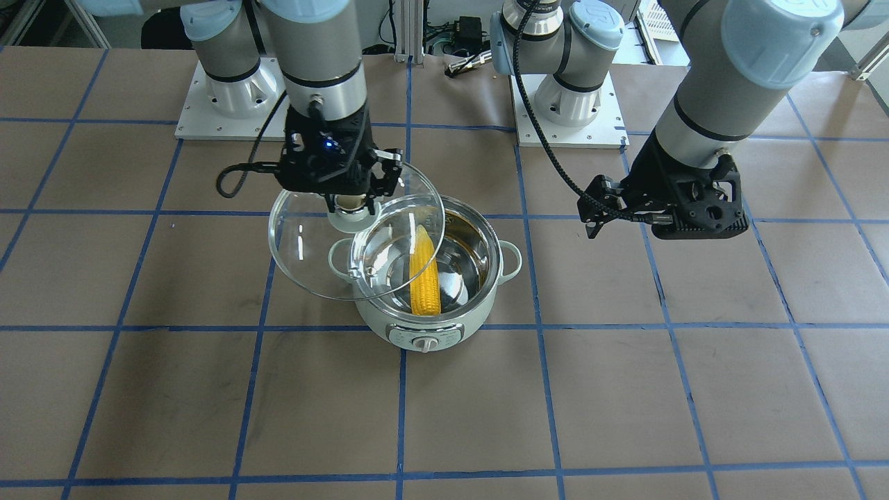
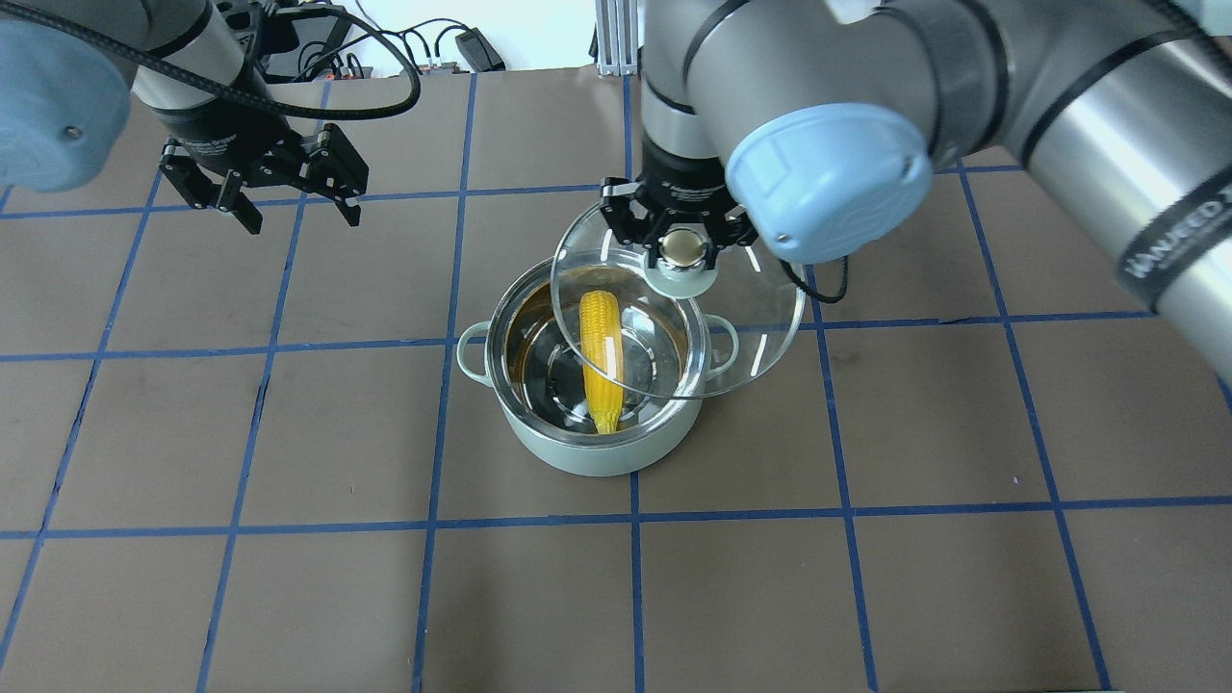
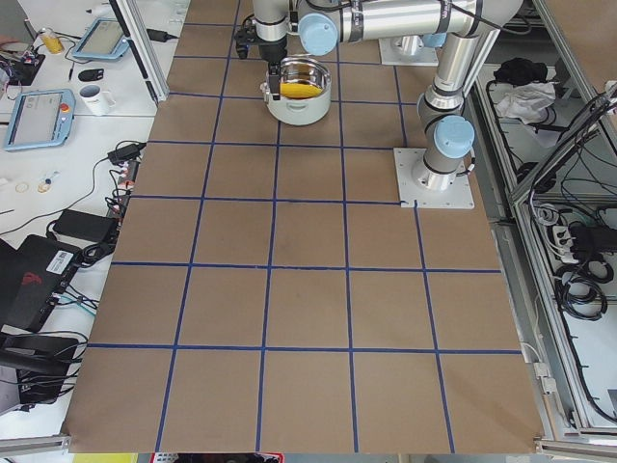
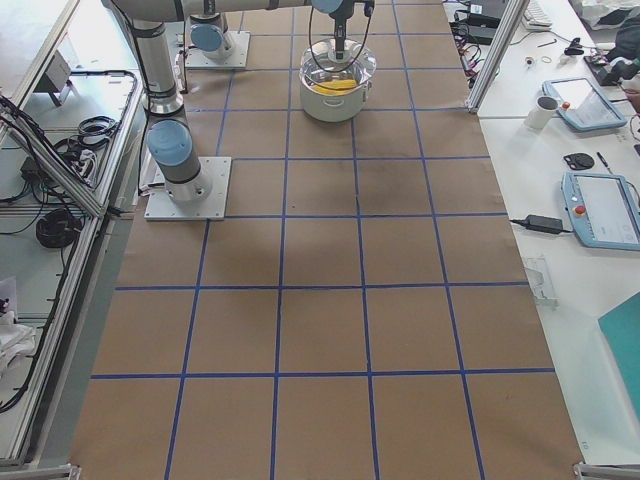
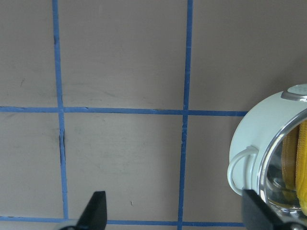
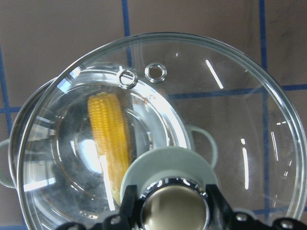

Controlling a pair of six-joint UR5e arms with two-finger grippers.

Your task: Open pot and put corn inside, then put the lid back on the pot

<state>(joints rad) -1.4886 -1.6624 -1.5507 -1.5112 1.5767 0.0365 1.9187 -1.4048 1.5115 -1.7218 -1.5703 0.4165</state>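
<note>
Going by the overhead view: the brown table (image 2: 866, 577) with the blue tape grid is taking up basically everything. The pot (image 2: 577, 457) is sitting near the middle of it with no lid on, and its dial (image 1: 425, 343) is facing 12 o'clock, away from the robot.

The lid (image 2: 751, 327) is hanging in the air above the pot, shifted toward 2 o'clock. It's overlapping that side of the opening and leaving the 9 o'clock side uncovered.

The right gripper (image 2: 682, 252) is coming straight down on the lid and its fingers are clamping the knob (image 6: 175, 211) from both sides.

The left gripper (image 2: 301, 217) is hovering out at about 10 o'clock from the pot, well apart from it. Its fingers are spread wide and aren't holding anything.

The corn (image 2: 602, 356) is lying inside the pot on the steel bottom, running 12 to 6 through the middle, with the pointy tip at 6.

In the right wrist view the two vent holes (image 6: 157, 71) are sitting side by side near the lid's 12 o'clock edge.
</note>
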